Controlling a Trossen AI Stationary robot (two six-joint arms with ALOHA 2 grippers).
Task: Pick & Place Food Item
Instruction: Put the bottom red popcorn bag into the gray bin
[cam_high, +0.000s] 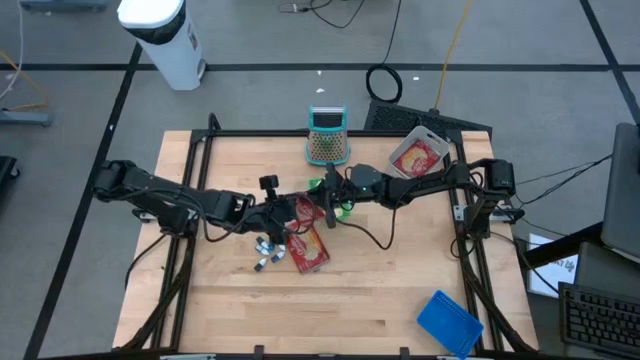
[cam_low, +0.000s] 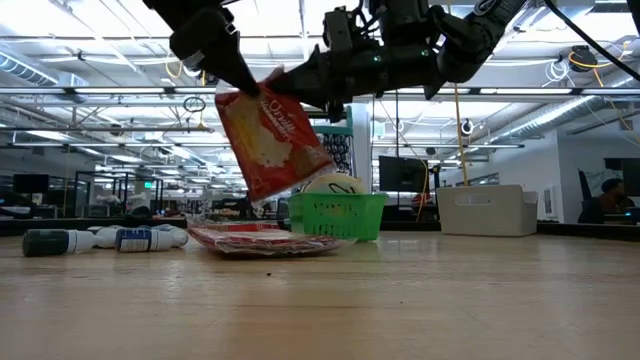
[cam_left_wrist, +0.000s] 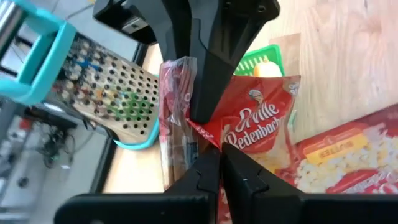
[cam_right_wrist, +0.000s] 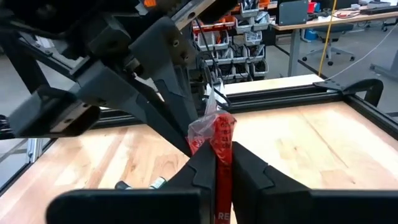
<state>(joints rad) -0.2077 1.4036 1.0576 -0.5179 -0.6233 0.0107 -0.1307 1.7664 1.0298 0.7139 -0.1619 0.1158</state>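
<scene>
A red popcorn bag (cam_low: 272, 140) hangs tilted above the table's middle, held between both grippers. My left gripper (cam_high: 282, 215) comes in from the left and is shut on it. My right gripper (cam_high: 322, 207) comes in from the right and is shut on it too. Below it, a second red bag (cam_high: 310, 250) lies flat on the table. A green basket (cam_low: 340, 215) with a pale round item in it stands just behind, partly hidden under the right arm in the high view. My left gripper pinches the bag's upper edge (cam_left_wrist: 212, 142) between its two fingers, slanting down from the table's left. The bag hangs below, tilted and clear of the table. My right gripper pinches the same upper end of the bag (cam_right_wrist: 222, 134) between its two fingers, coming level from the table's right, close beside the left fingers (cam_right_wrist: 177, 112). The bag's lower end hangs free.
A teal grater (cam_high: 326, 137) stands at the far edge, and another red bag (cam_high: 415, 155) lies at the back right. Small bottles (cam_high: 268, 252) lie left of the flat bag. A blue object (cam_high: 448, 322) sits at the near right corner.
</scene>
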